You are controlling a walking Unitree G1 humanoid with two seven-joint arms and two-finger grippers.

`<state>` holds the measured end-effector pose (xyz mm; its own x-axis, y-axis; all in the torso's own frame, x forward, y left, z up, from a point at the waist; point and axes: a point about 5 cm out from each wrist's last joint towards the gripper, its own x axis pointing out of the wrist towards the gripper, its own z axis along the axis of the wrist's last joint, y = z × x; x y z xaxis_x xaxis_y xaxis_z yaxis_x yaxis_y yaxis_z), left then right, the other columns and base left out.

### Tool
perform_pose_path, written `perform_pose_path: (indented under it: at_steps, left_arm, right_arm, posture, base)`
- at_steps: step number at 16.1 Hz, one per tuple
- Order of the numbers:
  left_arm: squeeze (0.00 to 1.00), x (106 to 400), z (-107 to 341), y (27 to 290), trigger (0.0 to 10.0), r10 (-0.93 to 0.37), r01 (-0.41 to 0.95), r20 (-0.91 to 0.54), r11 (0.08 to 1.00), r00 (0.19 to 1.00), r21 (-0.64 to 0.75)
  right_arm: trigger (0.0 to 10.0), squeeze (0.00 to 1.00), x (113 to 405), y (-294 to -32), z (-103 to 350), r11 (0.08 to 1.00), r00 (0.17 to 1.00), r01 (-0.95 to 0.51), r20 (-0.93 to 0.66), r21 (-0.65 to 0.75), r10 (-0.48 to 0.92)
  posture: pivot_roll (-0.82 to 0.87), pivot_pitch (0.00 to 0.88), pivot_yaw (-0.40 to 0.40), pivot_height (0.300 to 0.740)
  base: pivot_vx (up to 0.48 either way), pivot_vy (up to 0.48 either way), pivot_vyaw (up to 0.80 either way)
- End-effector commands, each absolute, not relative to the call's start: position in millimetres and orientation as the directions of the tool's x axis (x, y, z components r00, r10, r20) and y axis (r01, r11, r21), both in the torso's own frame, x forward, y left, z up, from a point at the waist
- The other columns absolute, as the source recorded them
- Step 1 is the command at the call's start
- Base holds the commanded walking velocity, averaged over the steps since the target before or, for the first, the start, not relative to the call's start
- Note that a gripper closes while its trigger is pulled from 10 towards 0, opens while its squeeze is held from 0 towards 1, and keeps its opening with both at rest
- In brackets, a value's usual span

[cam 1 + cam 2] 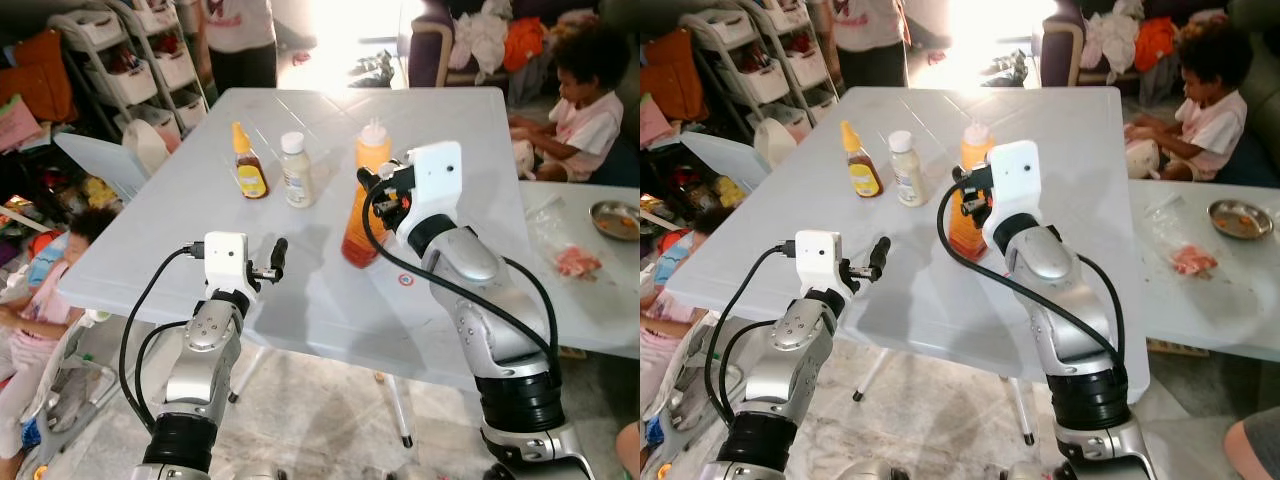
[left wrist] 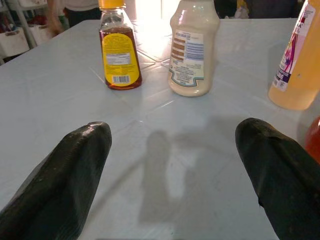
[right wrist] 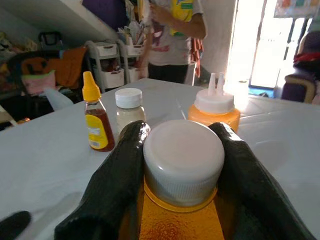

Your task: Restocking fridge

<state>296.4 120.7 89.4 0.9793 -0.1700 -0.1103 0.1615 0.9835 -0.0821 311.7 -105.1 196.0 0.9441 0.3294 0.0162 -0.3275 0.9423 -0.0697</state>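
White table (image 1: 470, 130) — right end effector (image 3: 182, 165) clamps orange bottle (image 1: 357, 232).

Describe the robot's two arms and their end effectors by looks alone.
Both arms are silver metal with black ribbed collars near the base and looping black cables. Each wrist carries a white boxy camera housing. The left end effector and right end effector each have two long, rounded black fingers.

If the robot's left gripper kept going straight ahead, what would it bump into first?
Probably the white mayonnaise bottle. The left gripper is open and points across the bare table towards it, with the brown honey bottle just beside that line. Depth is hard to judge, so it might touch the honey bottle instead.
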Motion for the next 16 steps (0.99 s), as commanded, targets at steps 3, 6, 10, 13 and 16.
perform_pose_path:
  at_steps: [3, 6, 10, 13, 16]
  left_arm:
    - [0.00, 297.4, 93.6, 123.7, 10.0, -0.157, 0.151, -0.103, 0.987, 0.982, -0.061]
    - [0.00, 296.2, 93.4, 123.5, 10.0, -0.158, 0.153, -0.106, 0.986, 0.982, -0.060]
    - [0.00, 296.7, 94.0, 123.8, 10.0, -0.161, 0.156, -0.104, 0.986, 0.981, -0.056]
    - [0.00, 297.1, 96.0, 127.3, 10.0, -0.127, 0.123, -0.098, 0.991, 0.987, -0.051]
    - [0.00, 297.8, 96.5, 128.3, 10.0, -0.127, 0.123, -0.099, 0.991, 0.987, -0.048]
  right_arm:
    - [10.0, 0.00, 317.2, -120.7, 174.9, 0.950, 0.961, -0.276, -0.036, -0.147, 0.273]
    - [3.3, 0.00, 319.5, -124.7, 167.2, 0.951, 0.964, -0.266, -0.029, -0.157, 0.265]
    - [0.8, 0.00, 319.8, -120.7, 162.4, 0.948, 0.962, -0.273, -0.017, -0.165, 0.274]
    - [10.0, 0.00, 314.0, -122.1, 165.9, 0.958, 0.964, -0.256, 0.039, -0.127, 0.263]
    - [10.0, 0.00, 312.2, -123.1, 161.8, 0.972, 0.974, -0.224, 0.022, -0.077, 0.226]
  posture:
    - [-0.10, 0.000, 0.102, 0.740]
    - [-0.10, 0.000, 0.102, 0.740]
    - [-0.10, 0.000, 0.105, 0.740]
    - [-0.09, 0.000, 0.105, 0.740]
    - [-0.08, 0.000, 0.107, 0.740]
  base:
    - [0.000, 0.000, 0.00]
    - [0.000, 0.000, 0.00]
    - [0.000, 0.000, 0.00]
    - [0.000, 0.000, 0.00]
    - [-0.179, 0.000, 0.00]
